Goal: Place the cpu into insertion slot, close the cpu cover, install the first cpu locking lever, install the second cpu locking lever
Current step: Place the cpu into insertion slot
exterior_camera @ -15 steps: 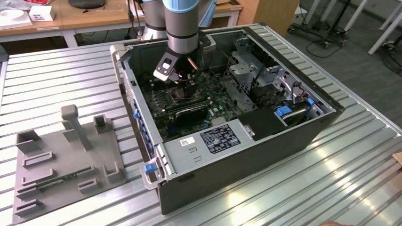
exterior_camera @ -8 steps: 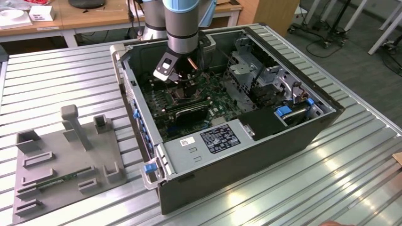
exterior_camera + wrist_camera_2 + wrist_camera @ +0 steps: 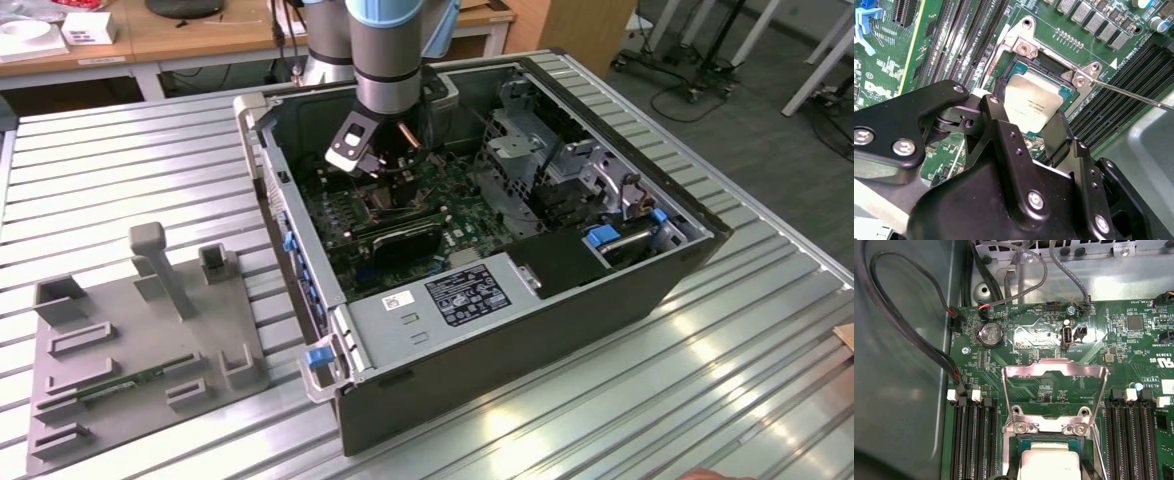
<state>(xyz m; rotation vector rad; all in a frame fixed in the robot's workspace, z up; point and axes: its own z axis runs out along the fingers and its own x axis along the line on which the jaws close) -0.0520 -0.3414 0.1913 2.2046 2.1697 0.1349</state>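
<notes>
A ribbed metal table [image 3: 134, 170] spans the exterior view, with light glaring off its near slats toward the exterior view's right. Wooden desks [image 3: 200, 40] stand far off at the exterior view's left. Grey floor [image 3: 761, 110] with wheeled stand bases [image 3: 681, 75] lies at the far right.

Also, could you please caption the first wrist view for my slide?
Thin silvery metal cpu cover hinged open on the green motherboard, pale silver square cpu beside its hinge.
</notes>
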